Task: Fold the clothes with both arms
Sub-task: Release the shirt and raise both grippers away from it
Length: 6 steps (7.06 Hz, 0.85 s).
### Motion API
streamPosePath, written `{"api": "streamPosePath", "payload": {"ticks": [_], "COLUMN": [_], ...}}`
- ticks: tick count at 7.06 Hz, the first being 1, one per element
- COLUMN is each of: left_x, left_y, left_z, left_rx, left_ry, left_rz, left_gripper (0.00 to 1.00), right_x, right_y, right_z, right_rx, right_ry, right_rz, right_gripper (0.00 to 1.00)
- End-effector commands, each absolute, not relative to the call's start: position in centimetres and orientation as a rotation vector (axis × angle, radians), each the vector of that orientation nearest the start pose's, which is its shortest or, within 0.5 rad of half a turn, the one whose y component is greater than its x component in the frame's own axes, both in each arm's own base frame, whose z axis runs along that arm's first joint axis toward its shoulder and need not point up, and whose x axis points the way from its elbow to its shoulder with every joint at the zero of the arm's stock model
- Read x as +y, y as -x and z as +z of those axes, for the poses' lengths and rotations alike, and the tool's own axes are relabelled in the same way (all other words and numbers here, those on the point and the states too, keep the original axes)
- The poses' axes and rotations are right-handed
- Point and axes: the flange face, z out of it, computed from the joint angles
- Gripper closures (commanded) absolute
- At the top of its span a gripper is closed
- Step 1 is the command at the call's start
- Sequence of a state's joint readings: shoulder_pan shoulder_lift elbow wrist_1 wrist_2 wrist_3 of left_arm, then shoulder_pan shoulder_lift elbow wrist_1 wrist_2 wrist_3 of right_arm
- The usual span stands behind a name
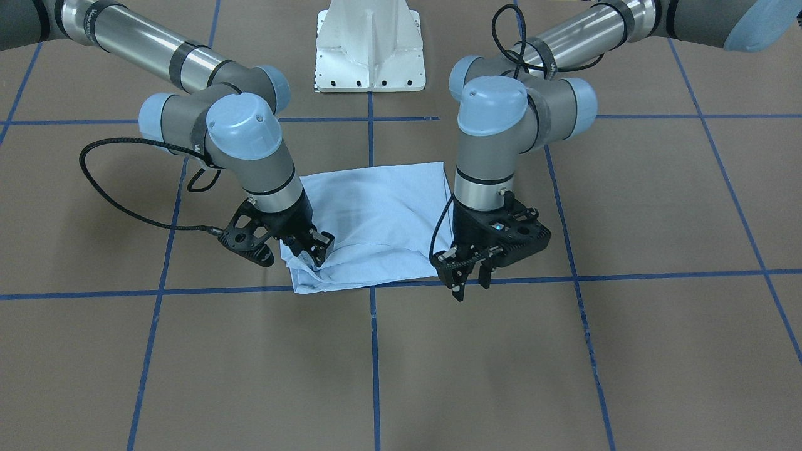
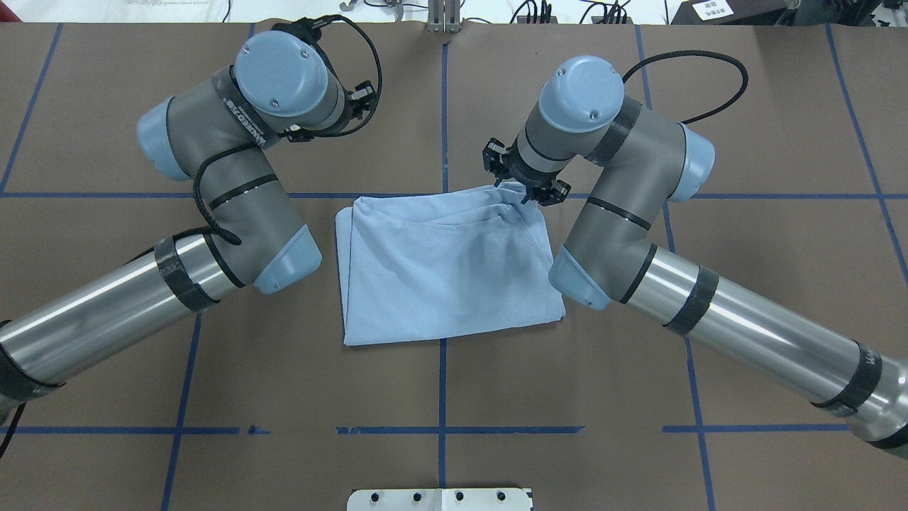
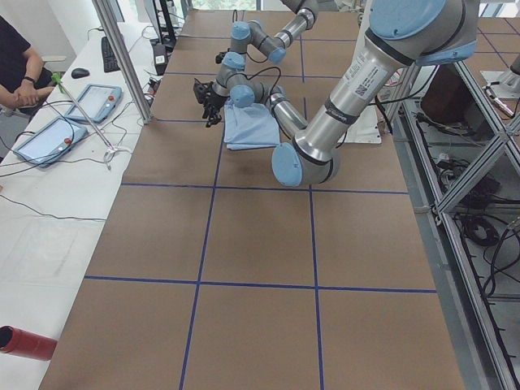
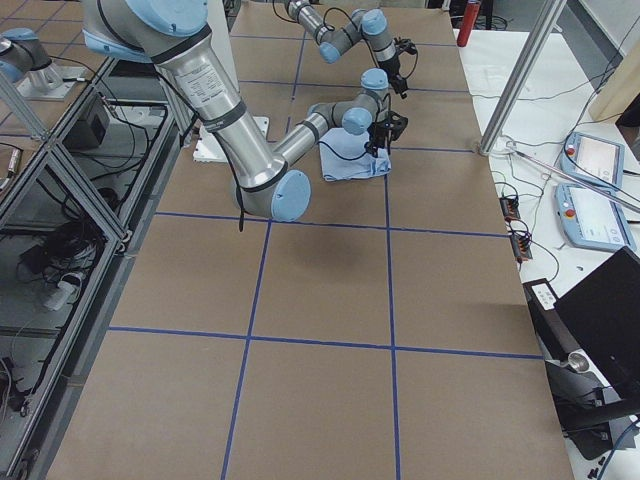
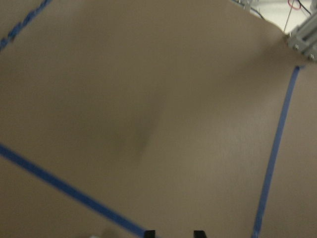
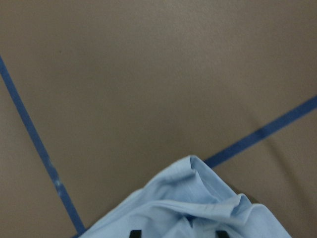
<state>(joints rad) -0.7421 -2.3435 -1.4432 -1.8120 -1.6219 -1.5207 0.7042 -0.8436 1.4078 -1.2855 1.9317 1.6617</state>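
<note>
A broad brown table [image 2: 745, 298] crossed by blue tape lines [image 2: 441, 397] into big squares carries a folded pale-blue T-shirt [image 2: 443, 270] near its centre, rumpled along the edge toward twelve o'clock. At six o'clock in the overhead view, the white pedestal base [image 2: 440, 499] sits on the table's edge.

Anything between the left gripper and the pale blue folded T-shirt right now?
Nothing: in the front-facing view the left gripper hangs just off the pale light-blue folded T-shirt, with only bare brown table and blue tape line there.
</note>
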Motion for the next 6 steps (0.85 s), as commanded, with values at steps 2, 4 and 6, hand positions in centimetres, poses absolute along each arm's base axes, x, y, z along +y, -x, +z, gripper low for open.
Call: {"api": "streamPosePath", "payload": {"ticks": [2, 4, 6], "left_x": [-60.0, -58.0, -54.4], "left_y": [-45.5, -42.4, -39.1], "left_z": [21.4, 22.9, 21.6], "left_rx": [0.892, 0.916, 1.002], "left_ry": [-0.249, -0.272, -0.31], "left_rz": [-0.512, -0.365, -0.327], "left_gripper": [0.0, 0.0, 0.0], "right_x": [-60.5, -60.1, -56.3], "right_y": [48.7, 48.4, 52.0], "right_z": [26.6, 26.7, 27.2], "right_rx": [-0.945, -0.909, -0.782], "right_ry": [0.065, 0.058, 0.086], "right_rz": [0.549, 0.526, 0.457], "right_gripper": [0.0, 0.0, 0.0]}}
